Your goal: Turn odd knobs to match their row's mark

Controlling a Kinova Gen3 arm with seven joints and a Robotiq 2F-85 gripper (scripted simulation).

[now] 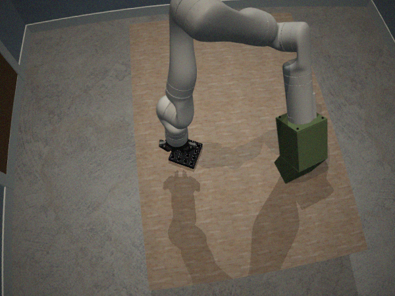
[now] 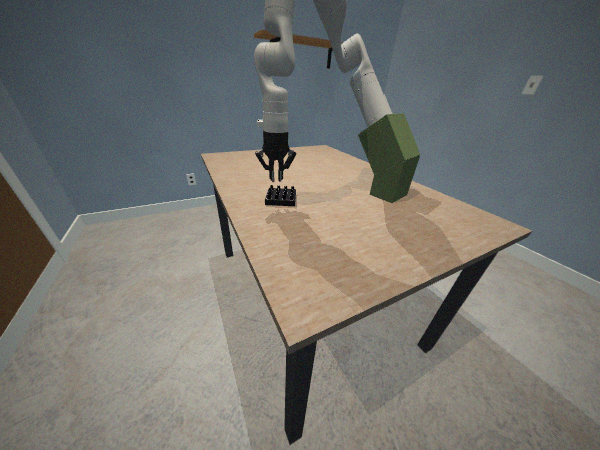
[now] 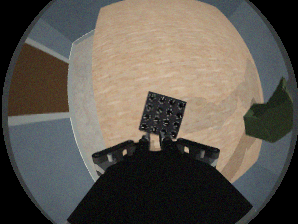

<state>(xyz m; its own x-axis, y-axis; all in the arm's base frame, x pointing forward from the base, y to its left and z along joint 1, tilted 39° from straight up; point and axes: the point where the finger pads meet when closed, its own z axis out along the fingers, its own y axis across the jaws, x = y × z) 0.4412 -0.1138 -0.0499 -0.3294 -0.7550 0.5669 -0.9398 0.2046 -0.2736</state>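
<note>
The black knob box [image 1: 185, 156] [image 2: 280, 196] [image 3: 162, 113] stands on the wooden table [image 1: 230, 214] [image 2: 350, 250] near its left edge. Its knobs and marks are too small to read in any view. My gripper [image 2: 276, 179] [image 3: 154, 137] points straight down and hangs a short way above the box's rear-left part, clear of the knobs. Its fingers stand a narrow gap apart with nothing between them. In the top view the wrist hides the fingers and part of the box.
The arm's green base block [image 1: 301, 141] [image 2: 390, 155] [image 3: 269, 119] stands on the table to the right of the box. The table's left edge runs close to the box. A brown door shows at the far left.
</note>
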